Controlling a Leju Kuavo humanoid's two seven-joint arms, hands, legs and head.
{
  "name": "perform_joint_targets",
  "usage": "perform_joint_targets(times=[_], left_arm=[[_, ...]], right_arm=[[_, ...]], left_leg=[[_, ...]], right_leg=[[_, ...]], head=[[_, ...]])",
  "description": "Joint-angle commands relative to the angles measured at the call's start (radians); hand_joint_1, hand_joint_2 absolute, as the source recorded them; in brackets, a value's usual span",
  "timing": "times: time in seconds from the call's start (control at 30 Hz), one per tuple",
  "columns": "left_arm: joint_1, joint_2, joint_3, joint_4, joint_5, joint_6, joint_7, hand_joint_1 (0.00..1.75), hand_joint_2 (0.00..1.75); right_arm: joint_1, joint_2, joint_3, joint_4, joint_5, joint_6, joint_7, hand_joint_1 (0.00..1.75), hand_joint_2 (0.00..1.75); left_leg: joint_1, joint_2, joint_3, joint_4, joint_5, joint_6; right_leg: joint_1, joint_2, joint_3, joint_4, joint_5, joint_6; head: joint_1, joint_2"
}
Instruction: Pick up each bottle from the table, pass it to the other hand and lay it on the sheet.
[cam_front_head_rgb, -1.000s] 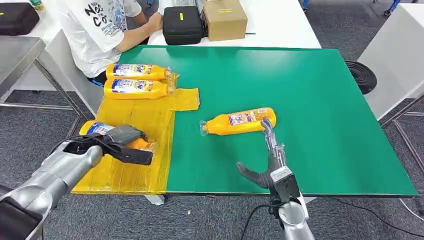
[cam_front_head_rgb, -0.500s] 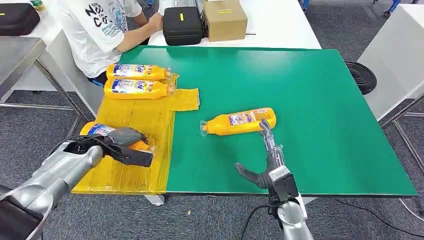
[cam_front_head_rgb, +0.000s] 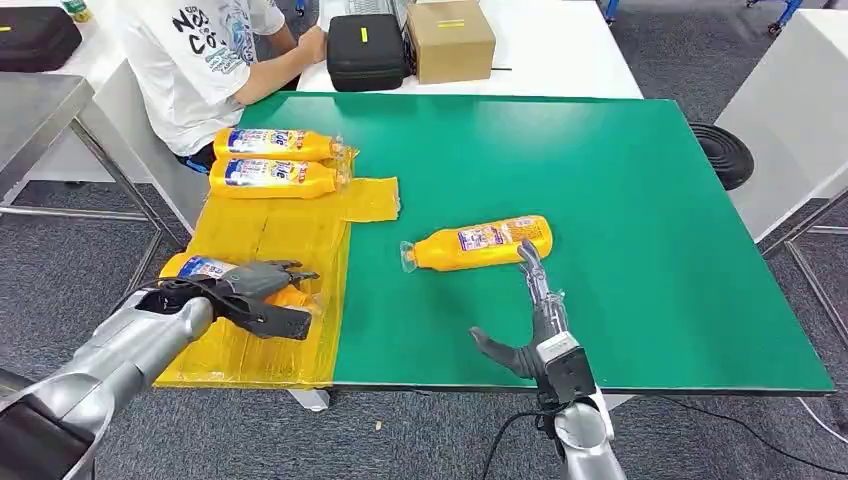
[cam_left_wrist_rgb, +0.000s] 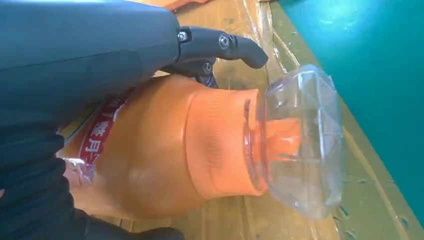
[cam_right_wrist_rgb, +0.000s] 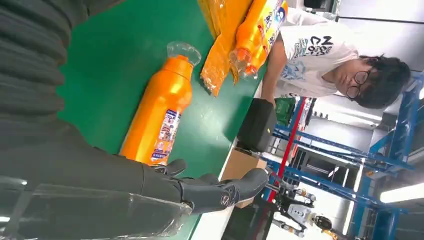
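An orange bottle (cam_front_head_rgb: 196, 268) (cam_left_wrist_rgb: 175, 150) with a clear cap lies on the near part of the yellow sheet (cam_front_head_rgb: 270, 230). My left hand (cam_front_head_rgb: 255, 290) (cam_left_wrist_rgb: 90, 50) is over it, fingers stretched out and loose around its body. Two more orange bottles (cam_front_head_rgb: 275, 143) (cam_front_head_rgb: 275, 177) lie side by side at the sheet's far end. Another orange bottle (cam_front_head_rgb: 480, 240) (cam_right_wrist_rgb: 160, 110) lies on its side on the green table (cam_front_head_rgb: 620, 200). My right hand (cam_front_head_rgb: 535, 320) (cam_right_wrist_rgb: 150, 185) is open just in front of that bottle's base, fingertips close beside it.
A person in a white shirt (cam_front_head_rgb: 200, 60) sits at the far left corner, near the sheet. A black case (cam_front_head_rgb: 365, 50) and a cardboard box (cam_front_head_rgb: 450, 38) stand on the white table behind. The sheet overhangs the table's left edge.
My left hand has shifted a little with its bottle on the sheet, and its fingers have spread from a closed grip. The right hand has stayed in place.
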Motion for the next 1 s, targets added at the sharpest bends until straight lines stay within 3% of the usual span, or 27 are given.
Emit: perform_joint_targets(times=[0.03, 0.53, 0.57, 1.0], left_arm=[[0.002, -0.021, -0.041, 0.067, -0.003, -0.022, -0.003, 0.0, 1.75], [-0.05, 0.051, -0.023, -0.088, 0.077, -0.039, -0.067, 0.0, 1.75], [-0.053, 0.055, -0.022, -0.094, 0.079, -0.043, -0.066, 0.0, 0.0], [-0.064, 0.07, -0.031, -0.152, 0.104, -0.076, -0.075, 0.0, 0.0]], right_arm=[[-0.024, 0.004, -0.012, 0.055, 0.0, -0.004, -0.006, 0.0, 1.75], [0.028, 0.002, -0.031, -0.006, 0.003, -0.005, -0.004, 0.0, 1.75], [0.03, 0.001, -0.031, -0.008, 0.003, -0.005, -0.004, 0.0, 1.75], [0.069, 0.009, -0.043, -0.067, 0.015, -0.005, 0.016, 0.0, 1.75]], left_leg=[[0.0, 0.001, 0.003, -0.001, -0.001, 0.0], [0.001, 0.0, 0.001, 0.0, -0.001, 0.0], [0.001, 0.001, 0.003, 0.001, -0.002, 0.0], [0.001, -0.001, 0.002, 0.001, -0.001, 0.0]], right_leg=[[0.0, 0.0, 0.003, -0.001, -0.001, -0.002], [0.001, -0.001, 0.001, 0.0, -0.001, -0.002], [0.002, -0.001, 0.003, 0.0, -0.002, -0.003], [0.001, -0.002, 0.002, 0.0, -0.002, -0.003]], head=[[0.0, 0.0], [0.0, 0.0], [0.0, 0.0], [0.0, 0.0]])
